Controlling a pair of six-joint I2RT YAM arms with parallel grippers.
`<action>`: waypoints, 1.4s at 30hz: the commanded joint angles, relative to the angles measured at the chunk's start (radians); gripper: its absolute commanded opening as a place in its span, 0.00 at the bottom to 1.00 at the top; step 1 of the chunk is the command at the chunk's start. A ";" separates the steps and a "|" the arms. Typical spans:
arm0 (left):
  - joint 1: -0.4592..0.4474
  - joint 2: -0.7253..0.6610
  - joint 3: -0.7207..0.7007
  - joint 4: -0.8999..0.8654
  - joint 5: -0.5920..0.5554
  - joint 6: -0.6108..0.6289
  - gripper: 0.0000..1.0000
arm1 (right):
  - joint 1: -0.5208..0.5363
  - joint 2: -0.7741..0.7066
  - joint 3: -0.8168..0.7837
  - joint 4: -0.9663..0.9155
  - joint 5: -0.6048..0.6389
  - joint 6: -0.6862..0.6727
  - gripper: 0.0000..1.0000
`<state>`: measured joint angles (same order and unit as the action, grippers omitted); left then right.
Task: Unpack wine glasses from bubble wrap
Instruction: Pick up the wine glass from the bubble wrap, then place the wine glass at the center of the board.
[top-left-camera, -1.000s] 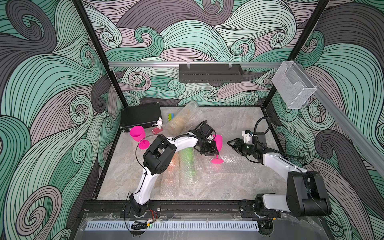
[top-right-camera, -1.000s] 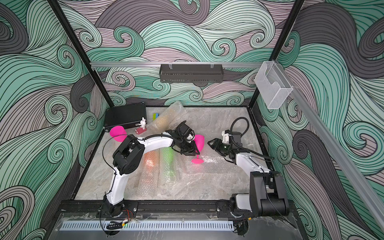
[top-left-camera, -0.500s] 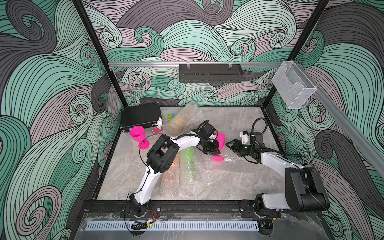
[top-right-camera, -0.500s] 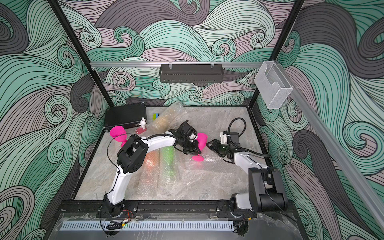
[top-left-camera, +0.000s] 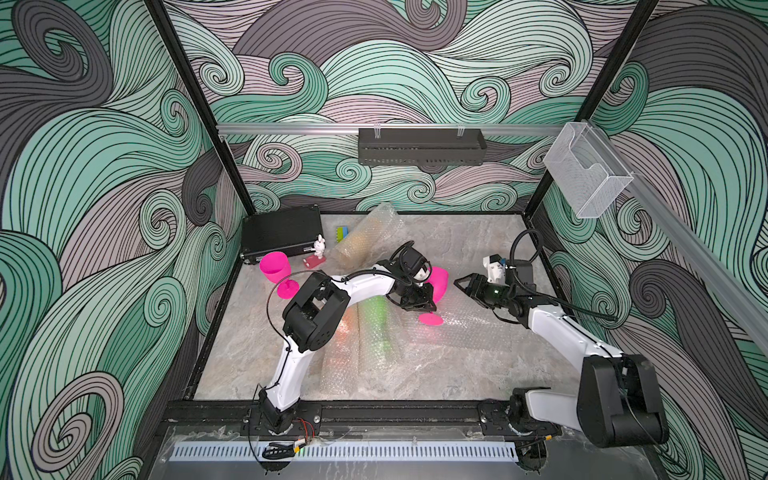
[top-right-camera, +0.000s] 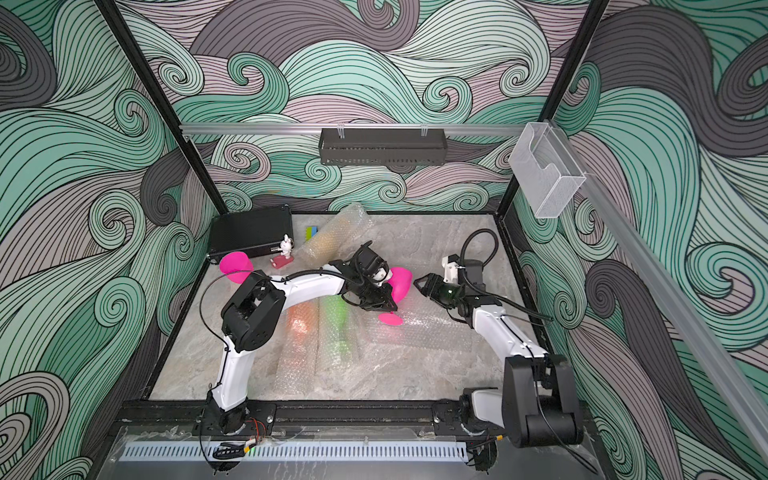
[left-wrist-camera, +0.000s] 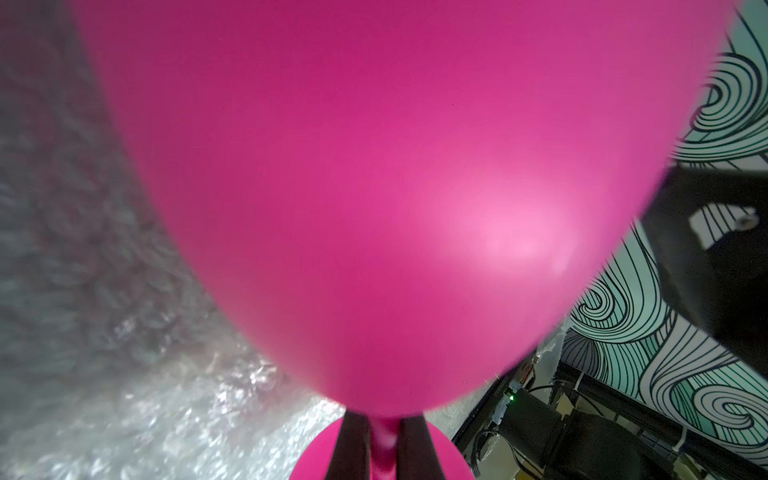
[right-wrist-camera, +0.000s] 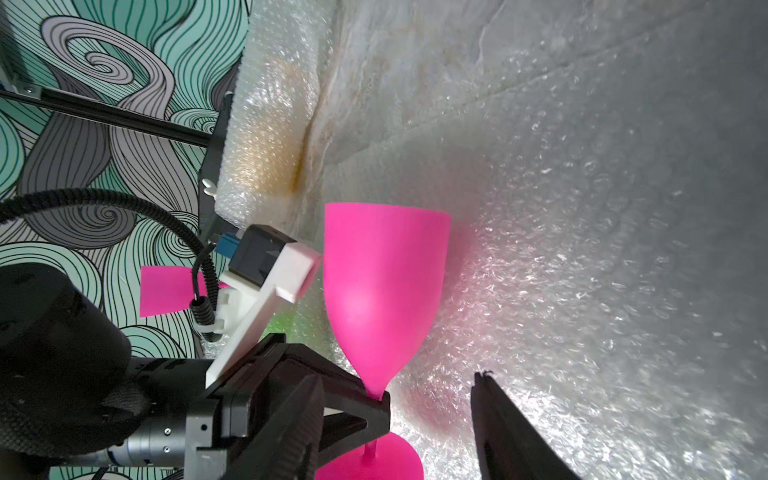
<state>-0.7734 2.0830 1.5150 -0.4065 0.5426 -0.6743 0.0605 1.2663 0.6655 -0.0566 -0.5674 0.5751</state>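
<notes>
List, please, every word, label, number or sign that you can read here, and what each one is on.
No readable text anywhere.
The black case, held pink goblet, standing pink goblet, rabbit figurine and bubble wrap show no print.
The green-and-blue block is too small to tell.

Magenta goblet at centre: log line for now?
left pincer: shut on magenta goblet stem | right pincer: open, empty | goblet: unwrapped, over bubble wrap sheet

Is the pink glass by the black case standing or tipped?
Upright: that pink glass stands on its round foot, cup opening upward.
</notes>
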 joint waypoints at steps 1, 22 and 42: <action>0.013 -0.072 -0.005 0.009 -0.025 0.083 0.00 | -0.015 -0.030 0.032 -0.049 0.005 -0.024 0.60; 0.031 -0.228 -0.133 0.051 -0.407 0.670 0.00 | -0.053 -0.103 0.103 -0.135 -0.029 -0.008 0.60; -0.050 -0.417 -0.605 0.742 -0.708 1.185 0.00 | 0.008 -0.041 0.142 -0.097 -0.179 0.036 0.60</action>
<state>-0.8043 1.6932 0.9070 0.2100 -0.1066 0.3973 0.0555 1.2125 0.7868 -0.1730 -0.7059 0.5991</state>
